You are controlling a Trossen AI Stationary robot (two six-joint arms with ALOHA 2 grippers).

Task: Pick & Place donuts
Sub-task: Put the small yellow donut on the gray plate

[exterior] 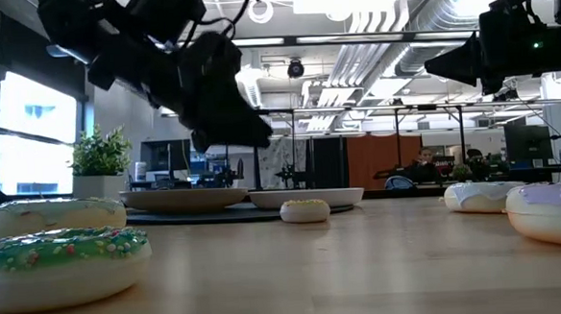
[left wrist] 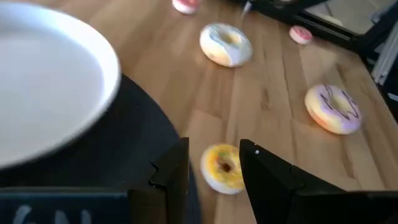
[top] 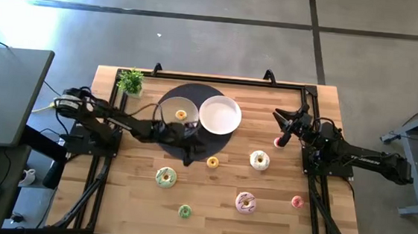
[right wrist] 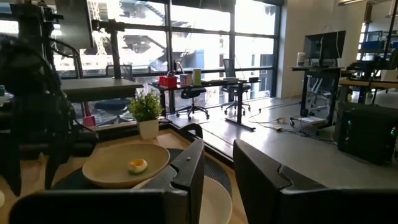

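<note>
Daylight is pouring in from the far windows [right wrist: 186, 37], blowing out w/ glare at the floor [top: 23, 5] in the high view's far left. Ceiling lights [exterior: 282, 3] are glowing in the low view; arms are showing as silhouettes. Nearest donuts [exterior: 65, 260] are going soft. Left wrist view is smearing w/ motion blur.

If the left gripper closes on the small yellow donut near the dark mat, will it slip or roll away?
The yellow donut lies flat on the table, so rolling seems unlikely. It looks small, glossy and probably light, so the open left gripper might squeeze it sideways if off-centre.
</note>
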